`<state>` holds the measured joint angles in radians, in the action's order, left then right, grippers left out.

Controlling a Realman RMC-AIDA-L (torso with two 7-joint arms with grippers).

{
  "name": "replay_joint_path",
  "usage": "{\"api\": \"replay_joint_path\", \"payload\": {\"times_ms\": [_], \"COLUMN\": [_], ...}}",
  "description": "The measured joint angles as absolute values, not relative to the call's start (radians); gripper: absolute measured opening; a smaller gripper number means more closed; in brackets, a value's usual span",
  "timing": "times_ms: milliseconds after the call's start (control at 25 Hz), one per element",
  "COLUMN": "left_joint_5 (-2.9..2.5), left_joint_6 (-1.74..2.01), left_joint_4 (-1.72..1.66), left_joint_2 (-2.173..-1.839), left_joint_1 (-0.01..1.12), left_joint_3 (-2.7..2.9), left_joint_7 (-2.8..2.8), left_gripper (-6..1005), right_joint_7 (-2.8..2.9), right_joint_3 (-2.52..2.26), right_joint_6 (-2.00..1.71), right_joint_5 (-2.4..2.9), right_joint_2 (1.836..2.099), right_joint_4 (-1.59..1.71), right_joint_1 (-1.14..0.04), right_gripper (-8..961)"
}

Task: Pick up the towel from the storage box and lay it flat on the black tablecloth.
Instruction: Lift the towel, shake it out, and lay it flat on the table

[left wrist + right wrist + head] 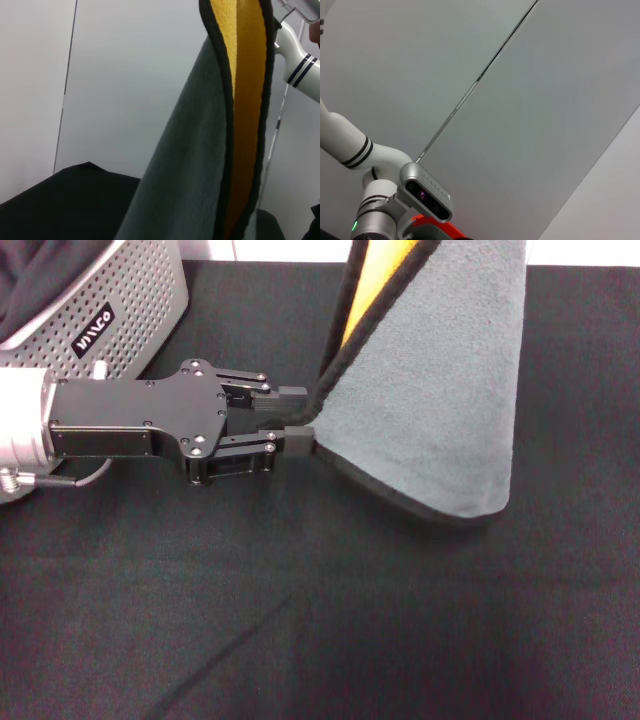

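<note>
The towel (440,390) hangs down from above the head view's top edge, grey-teal with a black border and a yellow inner side showing in its fold. Its lower corner is close to the black tablecloth (350,620). What holds it up is out of view. My left gripper (300,418) reaches in from the left, open, with its fingertips at the towel's left border. The left wrist view shows the hanging towel (195,160) up close. The storage box (130,300) stands at the back left. My right gripper is not in view.
A white arm segment with black rings (297,60) shows behind the towel in the left wrist view. The right wrist view shows only a wall and a white robot arm with a silver camera (427,197) at its end. The tablecloth's far edge runs along the top of the head view.
</note>
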<state>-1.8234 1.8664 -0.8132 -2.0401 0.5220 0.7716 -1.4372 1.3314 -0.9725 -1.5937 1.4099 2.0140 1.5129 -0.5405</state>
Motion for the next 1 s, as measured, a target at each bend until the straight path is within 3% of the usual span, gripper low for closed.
{"api": "replay_joint_path", "payload": {"times_ms": [1000], "left_joint_5": [-1.842], "left_joint_6": [1.893], "left_joint_4": [-0.782], "left_joint_2": [-2.04], "left_joint_1": [0.534], "left_joint_3": [0.789], "left_joint_7": [-1.434], "left_gripper": [407], "right_joint_7": [1.318], "right_joint_3": [-0.96], "right_joint_6": [-1.602], "right_joint_5": [1.384], "right_joint_2": [2.016], "right_joint_4": [1.497], "right_joint_1": [-0.534], "right_gripper": [27]}}
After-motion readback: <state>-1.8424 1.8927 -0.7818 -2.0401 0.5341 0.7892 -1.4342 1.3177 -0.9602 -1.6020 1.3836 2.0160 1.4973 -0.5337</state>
